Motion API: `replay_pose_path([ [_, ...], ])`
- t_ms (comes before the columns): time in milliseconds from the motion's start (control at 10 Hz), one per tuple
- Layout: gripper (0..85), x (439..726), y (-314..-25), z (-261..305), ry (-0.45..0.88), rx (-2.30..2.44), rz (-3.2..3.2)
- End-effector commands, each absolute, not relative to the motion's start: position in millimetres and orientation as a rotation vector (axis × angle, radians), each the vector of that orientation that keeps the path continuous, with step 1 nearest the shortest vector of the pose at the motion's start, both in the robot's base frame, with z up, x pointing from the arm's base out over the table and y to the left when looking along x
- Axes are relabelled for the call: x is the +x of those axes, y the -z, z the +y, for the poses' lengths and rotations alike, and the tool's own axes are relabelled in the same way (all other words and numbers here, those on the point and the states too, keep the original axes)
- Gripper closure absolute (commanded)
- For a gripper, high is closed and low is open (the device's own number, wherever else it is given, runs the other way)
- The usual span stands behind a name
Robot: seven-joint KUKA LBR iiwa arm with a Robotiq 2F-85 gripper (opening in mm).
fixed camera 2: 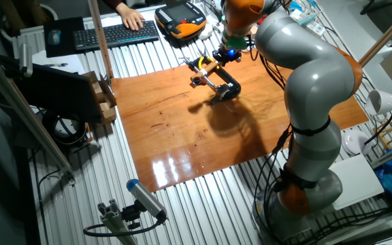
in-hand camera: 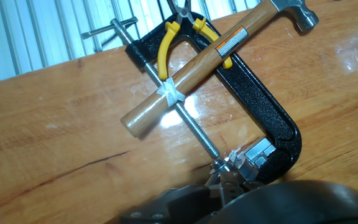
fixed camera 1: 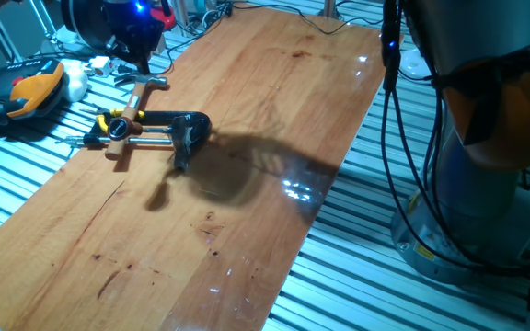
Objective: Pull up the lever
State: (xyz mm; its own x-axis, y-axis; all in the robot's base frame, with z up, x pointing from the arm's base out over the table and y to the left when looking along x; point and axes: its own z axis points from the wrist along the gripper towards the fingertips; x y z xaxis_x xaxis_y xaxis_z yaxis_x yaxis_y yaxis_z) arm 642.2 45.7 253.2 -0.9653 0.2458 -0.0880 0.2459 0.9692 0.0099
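A small black clamp (fixed camera 1: 190, 127) lies on the wooden board (fixed camera 1: 247, 184), also in the other fixed view (fixed camera 2: 224, 88) and the hand view (in-hand camera: 272, 118). Its thin threaded rod (in-hand camera: 188, 121) runs across its mouth. A short silvery metal piece, which I take for the lever (in-hand camera: 232, 167), sits at the rod's end by the clamp's jaw; in one fixed view it is a small dark arm (fixed camera 1: 180, 158). My gripper (fixed camera 1: 136, 51) hangs above the board's far left edge, beyond the clamp (fixed camera 2: 226, 56). Its fingers are dark and blurred.
A hammer with a pale wooden handle (in-hand camera: 197, 68) lies across the clamp. Yellow-handled pliers (in-hand camera: 166, 50) lie under it. A teach pendant (fixed camera 1: 26, 92) and cables lie off the board on the slatted table. The arm's base (fixed camera 1: 486, 184) stands at the right.
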Motion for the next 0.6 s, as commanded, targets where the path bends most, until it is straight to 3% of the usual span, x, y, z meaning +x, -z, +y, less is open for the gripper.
replay_pose_path([
  [0,85.0,642.2,-253.3,45.9,0.006,0.379,3.029],
  [500,85.0,642.7,-254.4,44.9,0.004,0.372,3.031],
])
